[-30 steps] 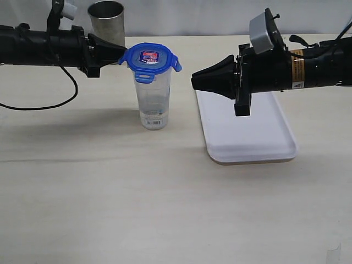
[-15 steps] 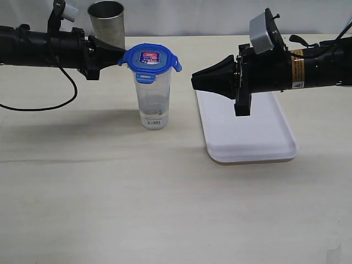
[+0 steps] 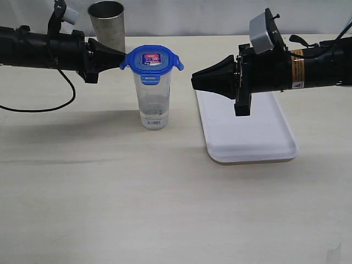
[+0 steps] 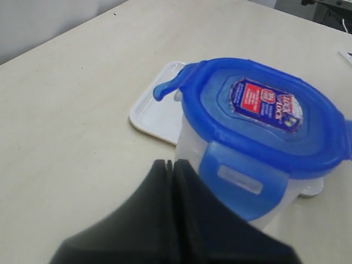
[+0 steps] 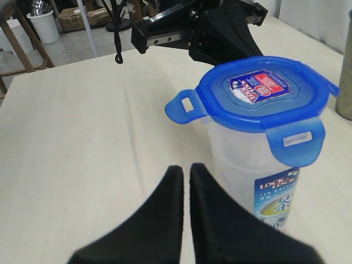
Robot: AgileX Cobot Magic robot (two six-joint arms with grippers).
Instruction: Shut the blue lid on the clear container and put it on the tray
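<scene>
Lid: blue lid point(image 3: 152, 59) seated on top of clear container point(image 3: 153, 102); round-ish plastic w/ snap flaps, front flap folded down, side flaps sticking out.
Lid sticker: sticker point(image 4: 265, 103), red, white & blue; "LOCK" legible, rest too small.
Container: tall, narrow, see-through plastic; upright on bench point(image 3: 165, 209), just left of tray, not on it.
Container label: label point(image 5: 278, 199), blue-white; reads "LOCK LOCK"; finer print illegible.
Left fingers: left fingers point(image 3: 110, 54) pressed together, holding nothing; black, tapered; tip right at lid's left flap, contact hard to confirm.
Right fingers: right fingers point(image 3: 212, 77) pressed together, empty; pointed at container from right, apart from it, above tray's near-left part.
Tray: tray point(image 3: 247, 140) flat white plastic, rounded corners, low rim.
Cup: steel cup point(image 3: 107, 22) grey metal, tapered, behind left arm.
</scene>
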